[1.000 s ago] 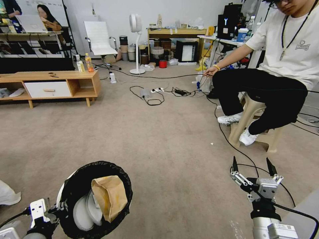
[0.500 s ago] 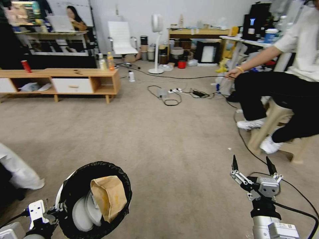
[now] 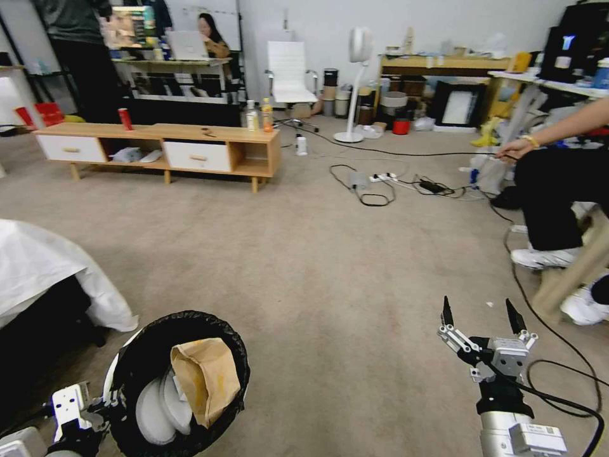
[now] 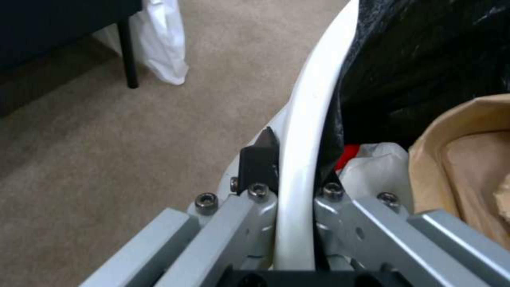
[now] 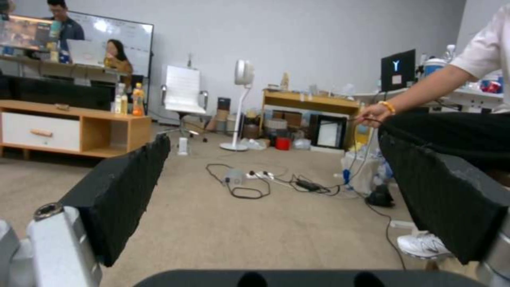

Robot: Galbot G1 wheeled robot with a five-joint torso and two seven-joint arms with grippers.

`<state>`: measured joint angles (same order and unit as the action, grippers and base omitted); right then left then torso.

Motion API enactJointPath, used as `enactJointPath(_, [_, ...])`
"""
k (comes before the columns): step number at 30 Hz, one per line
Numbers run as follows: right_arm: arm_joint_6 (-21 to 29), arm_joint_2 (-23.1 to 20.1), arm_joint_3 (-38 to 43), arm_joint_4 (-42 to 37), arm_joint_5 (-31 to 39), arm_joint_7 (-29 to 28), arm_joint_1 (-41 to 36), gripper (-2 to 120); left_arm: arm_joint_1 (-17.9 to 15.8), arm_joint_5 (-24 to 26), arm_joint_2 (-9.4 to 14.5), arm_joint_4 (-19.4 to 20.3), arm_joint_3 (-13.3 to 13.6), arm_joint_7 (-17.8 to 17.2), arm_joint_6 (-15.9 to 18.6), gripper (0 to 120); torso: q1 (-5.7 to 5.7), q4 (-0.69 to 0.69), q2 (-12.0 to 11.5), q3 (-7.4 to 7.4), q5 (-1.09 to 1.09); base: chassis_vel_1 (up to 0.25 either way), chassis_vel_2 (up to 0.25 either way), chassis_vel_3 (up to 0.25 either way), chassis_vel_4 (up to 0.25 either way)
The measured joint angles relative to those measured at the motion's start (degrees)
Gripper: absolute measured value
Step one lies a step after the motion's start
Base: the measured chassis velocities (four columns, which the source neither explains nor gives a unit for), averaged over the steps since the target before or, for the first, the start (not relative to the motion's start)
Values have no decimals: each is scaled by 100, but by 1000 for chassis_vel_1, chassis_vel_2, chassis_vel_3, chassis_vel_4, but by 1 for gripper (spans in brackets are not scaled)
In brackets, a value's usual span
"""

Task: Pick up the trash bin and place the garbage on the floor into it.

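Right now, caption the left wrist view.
Left gripper clamps white plastic trash bin's rim; brown paper bag inside.

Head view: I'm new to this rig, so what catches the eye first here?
The trash bin, low on the robot's left, is clamped at its rim by the left gripper, with a brown paper bag sticking out. The right gripper hangs open over bare floor.

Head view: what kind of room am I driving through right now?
Probably an office or lab workspace staged like a living room: carpeted floor, a low wooden cabinet, a standing fan, cluttered desks and loose power cables.
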<state>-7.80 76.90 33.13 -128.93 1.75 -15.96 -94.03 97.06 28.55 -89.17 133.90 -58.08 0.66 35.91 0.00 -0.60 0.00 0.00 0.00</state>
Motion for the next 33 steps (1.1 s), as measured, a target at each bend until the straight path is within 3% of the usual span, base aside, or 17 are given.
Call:
enactJointPath(4, [-23,8,5,21,-8,7,6,100,1,-13,2,-24,6,12,-14,1,0,-5,0,0,0,0,0,0,0])
enactJointPath(26, [-177,79,38,259,-63,66,165,100,-66,-20,28,-147,7,16,-17,1,0,-2,0,0,0,0,0,0,0])
enactJointPath(33, [-182,65,43,261,-59,66,175,100,-75,-42,23,-156,10,18,-18,1,-1,-2,0,0,0,-81,94,102,-93])
